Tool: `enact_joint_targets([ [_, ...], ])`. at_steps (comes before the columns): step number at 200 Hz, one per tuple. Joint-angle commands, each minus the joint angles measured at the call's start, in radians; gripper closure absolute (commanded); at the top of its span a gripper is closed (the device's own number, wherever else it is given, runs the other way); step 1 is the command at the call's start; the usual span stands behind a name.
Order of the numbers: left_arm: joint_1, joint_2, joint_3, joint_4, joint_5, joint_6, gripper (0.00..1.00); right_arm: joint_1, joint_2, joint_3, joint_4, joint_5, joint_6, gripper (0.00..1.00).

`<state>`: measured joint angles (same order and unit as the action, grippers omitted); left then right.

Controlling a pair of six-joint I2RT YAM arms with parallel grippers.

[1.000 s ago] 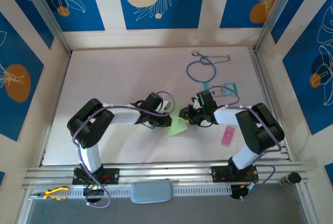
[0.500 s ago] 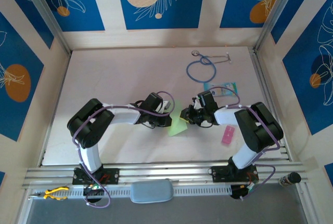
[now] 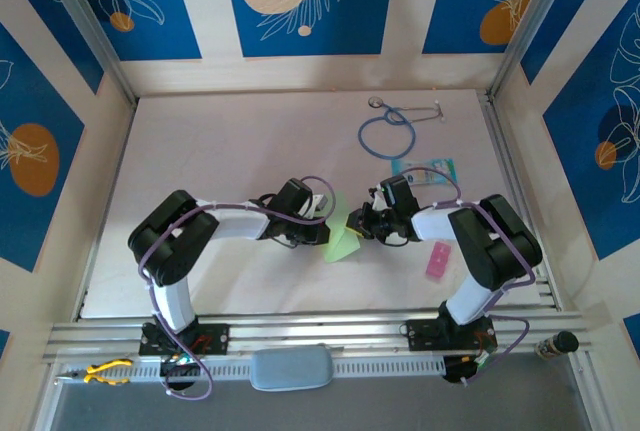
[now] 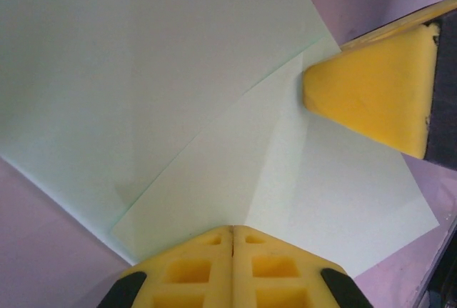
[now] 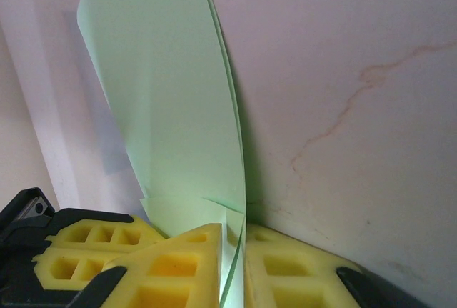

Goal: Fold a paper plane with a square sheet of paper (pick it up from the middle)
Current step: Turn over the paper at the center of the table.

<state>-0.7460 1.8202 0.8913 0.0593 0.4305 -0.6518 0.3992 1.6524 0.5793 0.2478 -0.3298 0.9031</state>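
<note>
Since the earlier frame the right gripper (image 3: 360, 223) has come down a little, and its jaws have narrowed. Now they stand almost together, with the edge of the square sheet of paper (image 3: 341, 238) between the yellow pads (image 5: 182, 265). In the right wrist view the sheet runs from these pads as a long curved leaf, with more than one layer at the bottom.

The left arm has not moved in the same time. Its jaws are pressed fully together, and in the left wrist view a corner of the folded sheet goes in at the line where the two pads meet, so I judge that they pinch it.

The sheet is therefore between both grippers near the middle of the table (image 3: 220, 151), lying broad side up, low over the table. Whether its lower corner touches the table I cannot tell.

For the task this means, in my judgement, that the second grip is now being made. The paper has diagonal folds already but is not yet a slim dart, so a next crease can be worked with two grips — the risk is that such thin paper slips or tears if they pull apart too strongly
</note>
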Motion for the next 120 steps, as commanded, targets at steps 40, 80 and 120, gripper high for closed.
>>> enact_joint_targets([
  [40,0.012,-0.054,-0.024,0.015,0.004,-0.004,0.9,-0.014,-0.004,-0.02,0.028,-0.029,-0.006,0.93],
  [80,0.013,-0.175,-0.086,0.057,-0.105,0.007,0.79,-0.018,-0.113,0.005,-0.125,0.033,-0.091,0.95],
  [120,0.026,-0.359,-0.156,0.037,-0.26,0.046,0.7,-0.013,-0.263,0.106,-0.448,0.206,-0.229,0.95],
])
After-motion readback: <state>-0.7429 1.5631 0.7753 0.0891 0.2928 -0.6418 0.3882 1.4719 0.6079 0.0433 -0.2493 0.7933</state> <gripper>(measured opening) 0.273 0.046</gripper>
